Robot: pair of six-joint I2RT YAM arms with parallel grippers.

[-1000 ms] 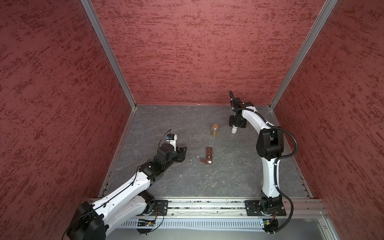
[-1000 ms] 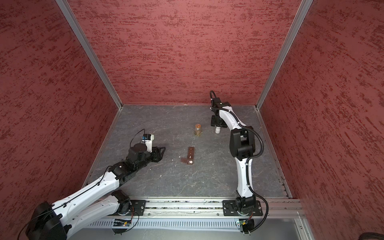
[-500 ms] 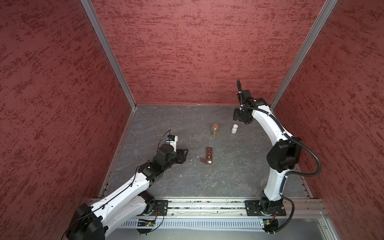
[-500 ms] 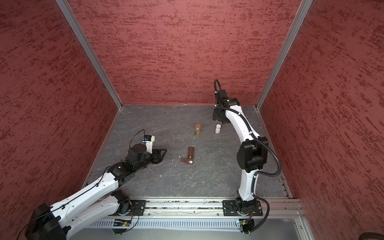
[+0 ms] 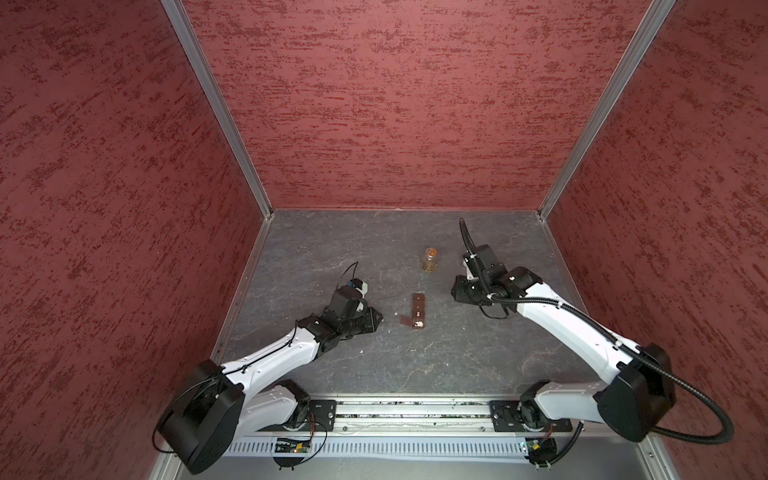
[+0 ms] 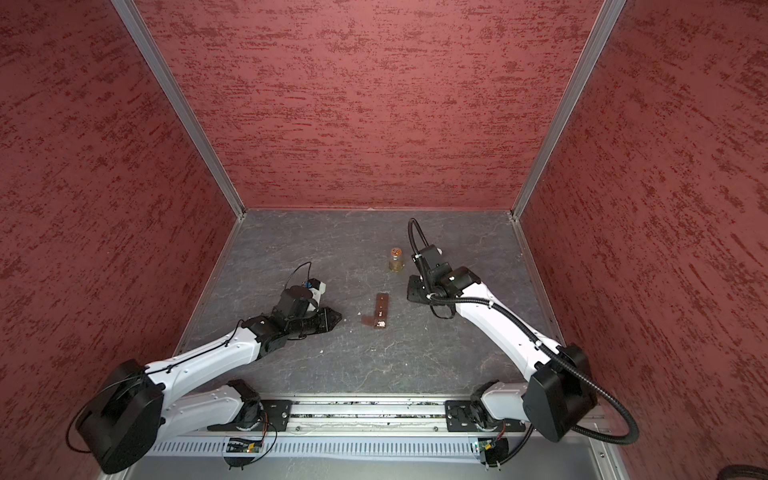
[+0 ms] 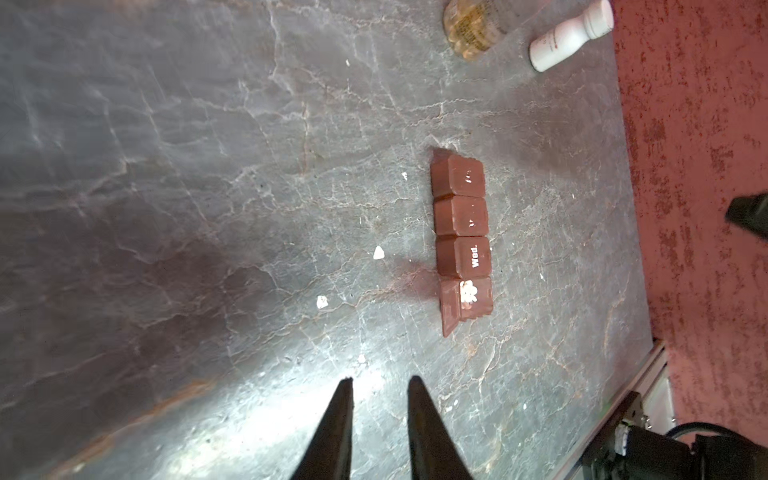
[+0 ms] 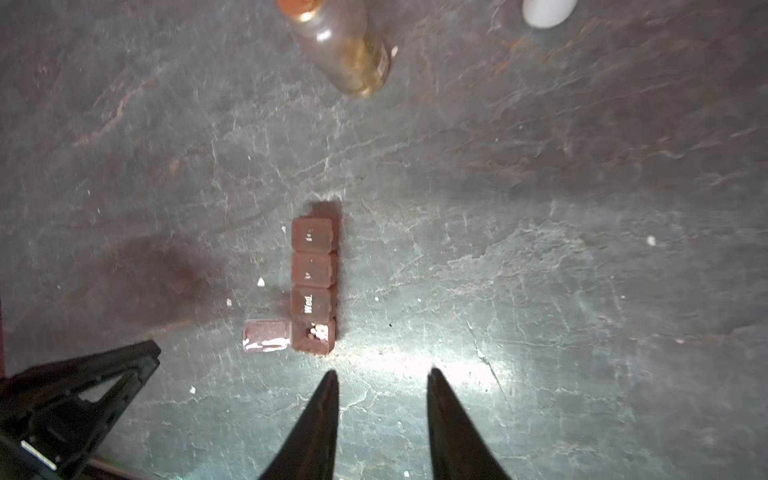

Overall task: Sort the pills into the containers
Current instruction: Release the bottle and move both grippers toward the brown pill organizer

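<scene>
you can see that the right arm has left the white bottle at the back of the table and has risen and moved toward the middle, so the bottle now lies free, near the amber bottle. both grippers have also narrowed in the last second. i judge from this that the pouring for this compartment is finished.

the containers lie between the two arms as one brown strip. the end compartment has its lid folded out flat and holds small white pills. the other three lids are shut. some white crumbs lie loose beside the strip.

the left gripper is low over the table, pointing at the strip from its left. its jaws are drawn almost together and grip nothing. the right gripper leans down from the right side, near the open end but not touching. its jaws stand a little apart and are empty
</scene>
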